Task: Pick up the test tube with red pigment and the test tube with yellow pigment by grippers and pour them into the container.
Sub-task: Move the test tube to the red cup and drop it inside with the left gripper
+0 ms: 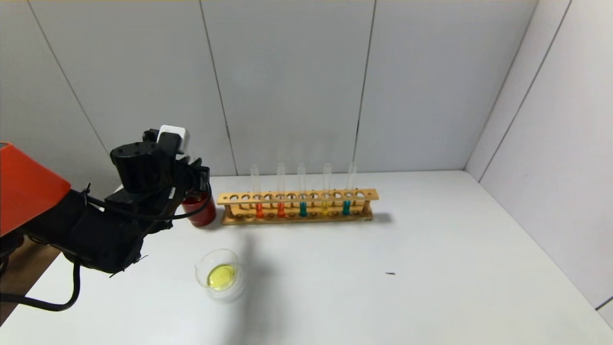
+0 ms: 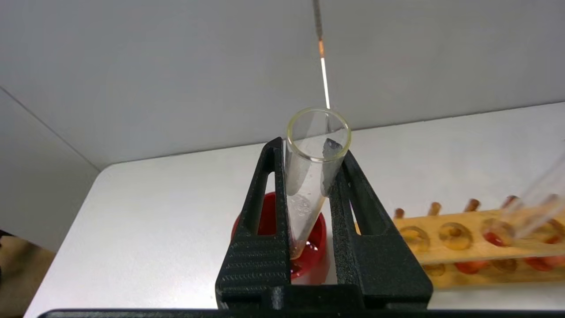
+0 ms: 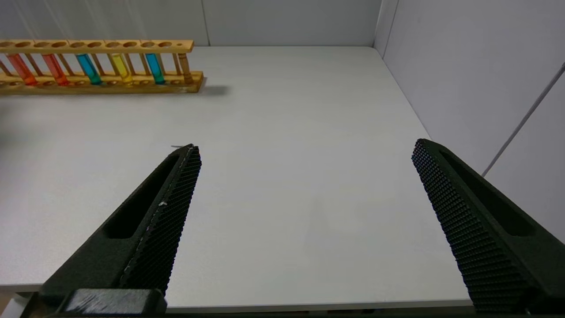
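While the right tool (image 3: 304, 221) gapes idle, the left tool (image 2: 309, 207) clamps a thin clear glass tube (image 2: 311, 176) above the dark red cup (image 2: 309, 260).

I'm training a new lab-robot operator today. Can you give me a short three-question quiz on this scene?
1. True or false: the left gripper is shut on a thin clear glass test tube.
2. What colour is the liquid in the low clear glass dish? A) teal B) yellow C) red
3. How many tubes stand in the long wooden rack?

Key:
1. True; the nearly emptied tube is held above the dark red opaque cup.
2. B.
3. Five: two orange-red, two teal, one yellow. The right gripper hangs open over bare table.
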You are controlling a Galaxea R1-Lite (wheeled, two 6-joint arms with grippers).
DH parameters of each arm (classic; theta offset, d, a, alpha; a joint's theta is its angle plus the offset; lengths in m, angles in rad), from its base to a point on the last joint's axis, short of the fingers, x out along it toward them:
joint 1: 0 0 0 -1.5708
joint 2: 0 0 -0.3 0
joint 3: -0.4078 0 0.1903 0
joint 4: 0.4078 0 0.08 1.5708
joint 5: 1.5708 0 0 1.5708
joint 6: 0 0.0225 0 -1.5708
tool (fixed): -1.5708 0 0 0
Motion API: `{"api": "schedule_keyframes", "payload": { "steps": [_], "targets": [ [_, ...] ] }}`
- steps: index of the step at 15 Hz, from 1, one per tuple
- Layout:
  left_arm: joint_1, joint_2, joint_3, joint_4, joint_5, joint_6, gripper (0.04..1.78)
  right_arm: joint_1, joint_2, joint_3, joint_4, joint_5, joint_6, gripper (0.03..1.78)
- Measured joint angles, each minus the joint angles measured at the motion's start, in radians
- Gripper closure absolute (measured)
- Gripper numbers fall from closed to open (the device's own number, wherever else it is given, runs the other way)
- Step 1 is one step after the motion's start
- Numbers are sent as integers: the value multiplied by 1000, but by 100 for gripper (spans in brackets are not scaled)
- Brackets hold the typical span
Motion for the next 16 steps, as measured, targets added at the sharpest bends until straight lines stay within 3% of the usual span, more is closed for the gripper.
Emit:
{"api": "schedule_keyframes", "payload": {
  "steps": [8,16],
  "targets": [
    [40,126,-20,-64,-60,-11,150,0,0,0,0,0,0,6],
    [85,160,-18,-51,-195,-40,149,0,0,0,0,0,0,6]
  ]
}}
